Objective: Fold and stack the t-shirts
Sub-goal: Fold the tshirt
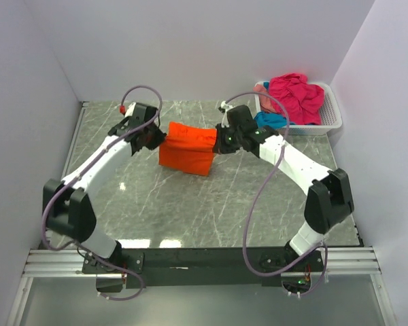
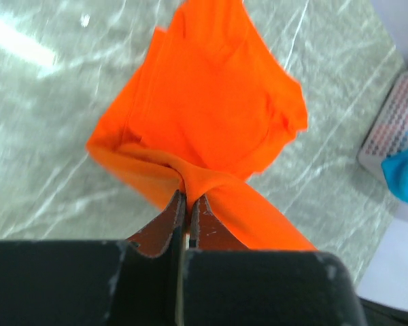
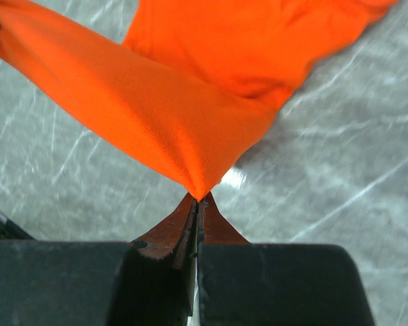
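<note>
Four t-shirts are counted: one orange t-shirt (image 1: 187,151), one magenta t-shirt (image 1: 296,95), one teal t-shirt (image 1: 272,121) and one pale pink t-shirt (image 1: 260,88). One basket (image 1: 333,112) and one counter (image 1: 190,210) are seen. Two end effectors are counted: the left end effector (image 2: 188,204) and the right end effector (image 3: 198,204).

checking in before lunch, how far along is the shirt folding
Early. Done: no folded stack that I can see. In hand: the orange t-shirt, pinched along one edge by the left gripper and the right gripper, hangs between them down to the table, apparently mid-fold. Left: the magenta t-shirt and teal t-shirt, crumpled in the white basket.
</note>
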Available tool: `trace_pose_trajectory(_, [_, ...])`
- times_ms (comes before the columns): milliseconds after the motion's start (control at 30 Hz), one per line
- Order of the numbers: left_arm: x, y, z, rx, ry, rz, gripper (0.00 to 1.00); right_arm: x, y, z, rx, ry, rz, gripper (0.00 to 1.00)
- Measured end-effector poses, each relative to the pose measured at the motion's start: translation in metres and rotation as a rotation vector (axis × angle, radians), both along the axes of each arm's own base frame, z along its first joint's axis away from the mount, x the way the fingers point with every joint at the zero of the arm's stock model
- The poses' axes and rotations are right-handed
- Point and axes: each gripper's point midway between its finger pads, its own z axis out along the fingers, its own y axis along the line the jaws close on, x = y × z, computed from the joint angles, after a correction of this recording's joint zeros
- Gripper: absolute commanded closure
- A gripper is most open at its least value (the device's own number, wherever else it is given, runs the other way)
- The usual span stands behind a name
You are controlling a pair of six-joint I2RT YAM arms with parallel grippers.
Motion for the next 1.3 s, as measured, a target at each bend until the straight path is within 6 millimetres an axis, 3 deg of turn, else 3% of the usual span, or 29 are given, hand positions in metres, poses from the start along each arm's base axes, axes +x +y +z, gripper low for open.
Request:
trace_pose_trajectory(367, [0.073,-0.009,-0.012,0.037,0.006,-0.025,0.99,0.065,-0.007,-0.023,0.034,0.076,-0.02,1.0])
trace_pose_trajectory(533, [0.109,-0.016,-0.03,0.038,0.022,-0.063,0.96,0.097,-0.011,-0.048,0.049,0.133,-0.035,0.97])
trace_pose_trajectory(567, [0.117,-0.018,-0.04,0.039,0.036,-0.076,0.92,0.102,-0.012,-0.053,0.047,0.144,-0.039,0.93])
trace_pose_trajectory(600, [0.123,-0.019,-0.048,0.041,0.044,-0.084,0.85,0.108,-0.012,-0.059,0.049,0.154,-0.043,0.77])
trace_pose_trajectory(633, [0.13,-0.02,-0.057,0.042,0.055,-0.094,0.71,0.113,-0.013,-0.067,0.051,0.174,-0.05,0.68])
trace_pose_trajectory(667, [0.134,-0.02,-0.065,0.049,0.068,-0.102,0.41,0.119,-0.014,-0.073,0.053,0.187,-0.056,0.62])
trace_pose_trajectory(700, [0.141,-0.02,-0.073,0.052,0.074,-0.111,0.28,0.126,-0.016,-0.079,0.055,0.196,-0.065,0.47])
trace_pose_trajectory(733, [0.147,-0.019,-0.079,0.048,0.08,-0.109,0.18,0.131,-0.018,-0.084,0.056,0.212,-0.075,0.39])
trace_pose_trajectory(767, [0.152,-0.018,-0.086,0.05,0.086,-0.117,0.01,0.136,-0.02,-0.087,0.058,0.22,-0.083,0.28])
trace_pose_trajectory(800, [0.156,-0.015,-0.091,0.054,0.092,-0.121,0.01,0.142,-0.023,-0.091,0.061,0.227,-0.094,0.22])
trace_pose_trajectory(867, [0.159,-0.011,-0.095,0.049,0.1,-0.117,0.01,0.15,-0.027,-0.093,0.064,0.224,-0.103,0.21])
trace_pose_trajectory(1000, [0.156,-0.002,-0.093,0.058,0.092,-0.124,0.01,0.141,-0.035,-0.093,0.07,0.234,-0.117,0.2])
trace_pose_trajectory(1167, [0.132,0.005,-0.094,0.111,0.106,-0.178,0.01,0.092,-0.043,-0.089,0.063,0.264,-0.115,0.19])
trace_pose_trajectory(1300, [0.123,0.009,-0.096,0.163,0.103,-0.242,0.01,0.059,-0.039,-0.075,0.07,0.233,-0.083,0.18])
